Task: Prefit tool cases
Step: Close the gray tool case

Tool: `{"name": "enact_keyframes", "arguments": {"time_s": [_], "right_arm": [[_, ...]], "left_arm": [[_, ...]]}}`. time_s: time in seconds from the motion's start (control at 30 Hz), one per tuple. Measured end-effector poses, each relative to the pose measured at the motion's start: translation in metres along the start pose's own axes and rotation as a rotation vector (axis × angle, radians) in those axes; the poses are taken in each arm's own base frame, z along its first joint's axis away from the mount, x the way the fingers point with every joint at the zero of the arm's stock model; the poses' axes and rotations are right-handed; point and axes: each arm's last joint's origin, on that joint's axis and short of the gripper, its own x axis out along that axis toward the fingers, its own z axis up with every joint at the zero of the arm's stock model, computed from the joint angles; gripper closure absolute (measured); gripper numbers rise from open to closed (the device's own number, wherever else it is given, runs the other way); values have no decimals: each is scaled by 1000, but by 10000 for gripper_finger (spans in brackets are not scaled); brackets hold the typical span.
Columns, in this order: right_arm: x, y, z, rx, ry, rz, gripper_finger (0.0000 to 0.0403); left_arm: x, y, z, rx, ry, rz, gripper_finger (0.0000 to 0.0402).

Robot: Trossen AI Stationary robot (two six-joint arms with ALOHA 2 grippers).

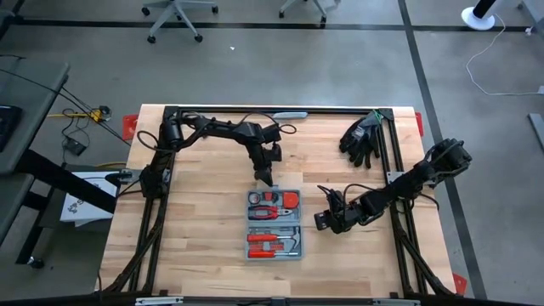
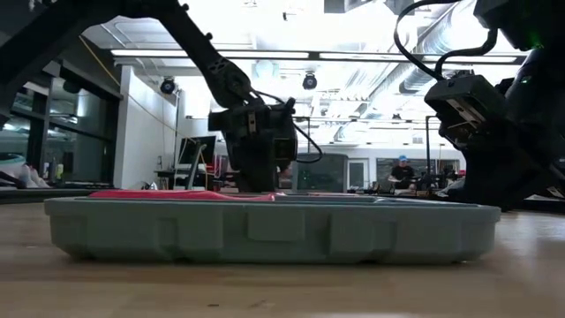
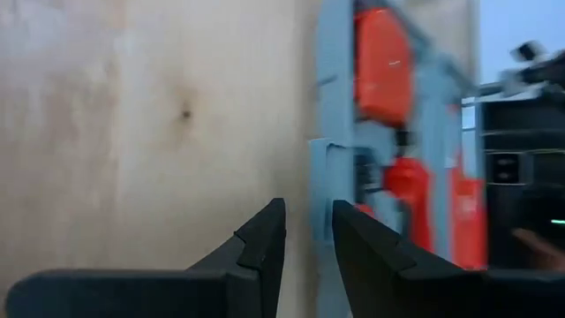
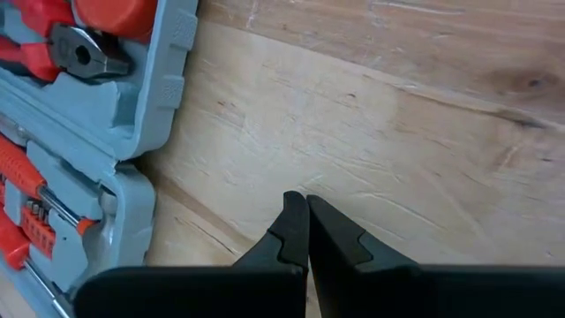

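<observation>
The grey-blue tool case [image 1: 293,223] lies open and flat on the wooden table near its middle, with red-handled tools [image 1: 270,246] in its moulded slots. In the low view its side wall [image 2: 265,230] rests on the table. My left gripper [image 1: 265,180] stands just beyond the case's far edge [image 3: 325,168], slanting down, its fingers [image 3: 265,234] open with a narrow gap and nothing between them. My right gripper [image 1: 323,223] hangs shut over bare wood to the right of the case [image 4: 141,115], its tips [image 4: 305,205] clear of it.
A pair of black gloves [image 1: 361,136] lies at the table's far right corner. Black frame rails [image 1: 272,110] run along the far edge and both sides. Bare wood [image 1: 195,238] lies left of the case and along the near edge.
</observation>
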Motion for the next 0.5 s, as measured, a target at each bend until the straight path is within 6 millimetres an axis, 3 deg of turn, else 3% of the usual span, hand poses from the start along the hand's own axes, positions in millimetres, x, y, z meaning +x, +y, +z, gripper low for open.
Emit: {"name": "enact_keyframes", "arguments": {"time_s": [0.13,0.3,0.5], "right_arm": [[0,0,0,0,-2,0,402],[0,0,0,-8,-5,-2,402],[0,0,0,-9,-5,-3,402]], "left_arm": [[-1,-2,-2,-18,1,-71,314],[0,-1,-2,-10,17,-5,314],[-9,6,0,-65,-32,-45,313]]}}
